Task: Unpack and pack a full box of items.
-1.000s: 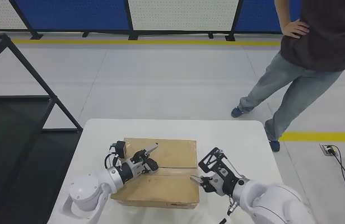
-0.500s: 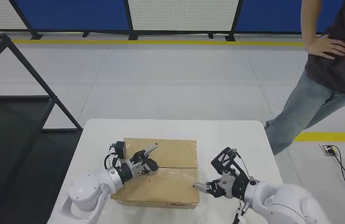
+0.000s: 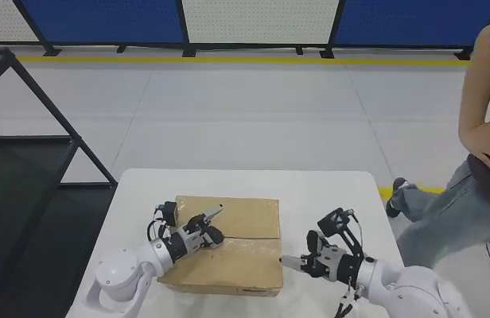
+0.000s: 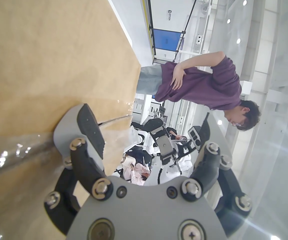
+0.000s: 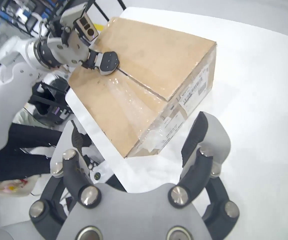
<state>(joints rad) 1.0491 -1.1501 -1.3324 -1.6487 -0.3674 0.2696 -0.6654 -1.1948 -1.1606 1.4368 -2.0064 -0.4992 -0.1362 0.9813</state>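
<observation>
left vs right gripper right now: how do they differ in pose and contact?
The left gripper rests on the box top at the taped seam. The right gripper is off the box, beside its labelled end, above the table. The left touches cardboard and the right touches nothing. Shared: both are open and neither holds anything.

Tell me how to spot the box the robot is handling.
Find the white table. The cardboard box lies on it, left gripper at its top seam, right gripper beside its end. It is the only brown thing, taped shut, with white labels.
</observation>
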